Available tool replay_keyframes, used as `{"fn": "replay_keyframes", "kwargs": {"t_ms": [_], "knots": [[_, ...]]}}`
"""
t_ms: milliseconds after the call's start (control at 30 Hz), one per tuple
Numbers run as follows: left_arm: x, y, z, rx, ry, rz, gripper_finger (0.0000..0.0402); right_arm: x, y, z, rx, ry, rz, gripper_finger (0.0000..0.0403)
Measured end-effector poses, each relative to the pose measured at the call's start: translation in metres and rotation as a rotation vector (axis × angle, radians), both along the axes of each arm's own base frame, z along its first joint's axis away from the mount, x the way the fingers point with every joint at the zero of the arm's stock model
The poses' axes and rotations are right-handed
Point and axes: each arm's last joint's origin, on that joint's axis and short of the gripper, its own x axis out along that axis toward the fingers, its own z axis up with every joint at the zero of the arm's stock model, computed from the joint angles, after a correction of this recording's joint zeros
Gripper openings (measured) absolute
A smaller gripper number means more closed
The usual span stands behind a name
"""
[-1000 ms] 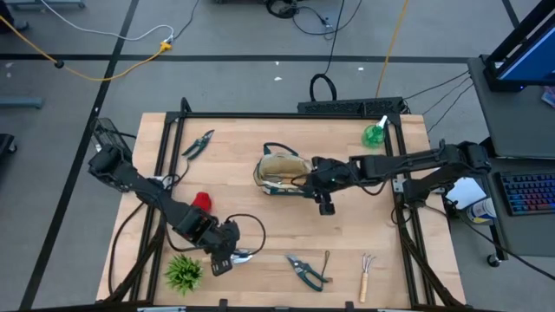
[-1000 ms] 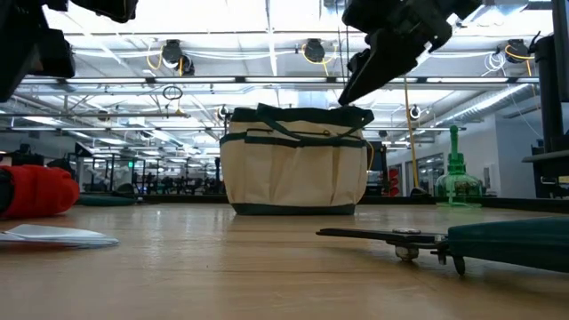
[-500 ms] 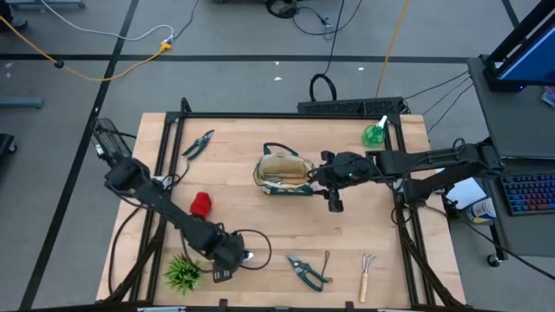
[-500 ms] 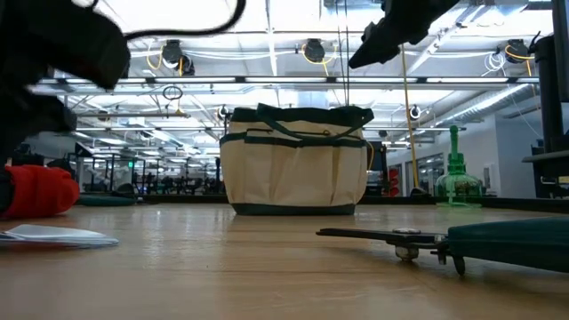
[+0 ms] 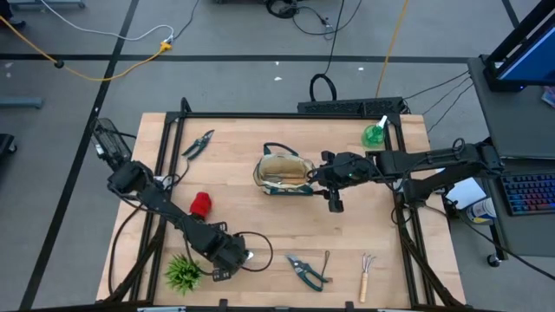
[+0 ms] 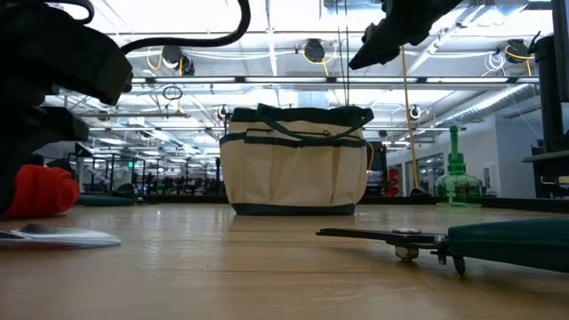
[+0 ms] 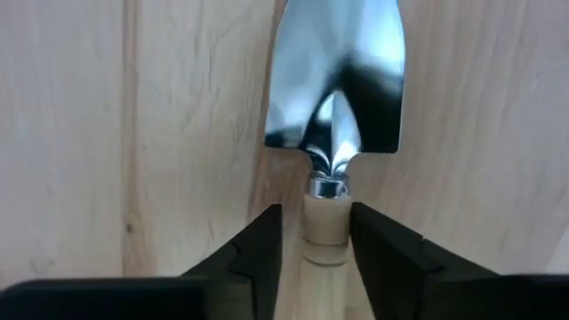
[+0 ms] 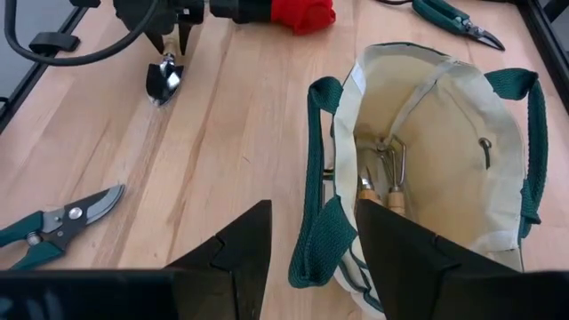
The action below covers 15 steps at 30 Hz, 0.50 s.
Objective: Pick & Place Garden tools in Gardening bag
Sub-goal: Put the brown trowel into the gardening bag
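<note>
1. Where the wooden table [image 5: 260, 217] nears the lower left of the high view, a spiky green plant [image 5: 183, 272] sits close to the front edge.
2. Just right of it, the left gripper [image 5: 227, 260] is low over a steel trowel [image 7: 335, 80]; in the left wrist view its fingers [image 7: 258, 253] are spread either side of the wooden handle [image 7: 323, 233], a sliver of gap on each side, not yet pinching it.
3. Up and left of that gripper lies the red glove [image 5: 201, 204], and toward the upper left of the table a pair of pruners [image 5: 199, 144].
4. At centre sits the cream gardening bag [image 5: 284, 173] with green trim, upright and open; the right wrist view shows wooden-handled tools [image 8: 384, 178] already lying inside it.
5. Just right of the bag, the right gripper [image 5: 332, 198] hangs above the table with its fingers [image 8: 233, 253] spread and nothing between them.
6. Along the front edge, right of centre, lie green-handled pruners [image 5: 304, 269], a thin hooked tool [image 5: 327, 260] and a small hand fork [image 5: 367, 276].
7. At the upper right of the table stands the green spray bottle [image 5: 375, 133].
</note>
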Motion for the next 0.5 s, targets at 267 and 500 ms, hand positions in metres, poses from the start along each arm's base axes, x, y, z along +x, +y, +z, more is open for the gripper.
{"fn": "replay_keyframes", "kwargs": {"t_ms": [267, 500], "knots": [[0.005, 0.007, 0.000, 0.005, -0.007, 0.002, 0.0058, 0.000, 0.000, 0.000, -0.001, -0.001, 0.000, 0.0160], [0.017, 0.016, 0.006, 0.019, -0.112, -0.075, 0.0058, 0.000, 0.000, 0.000, -0.001, -0.005, 0.001, 0.0160]]}}
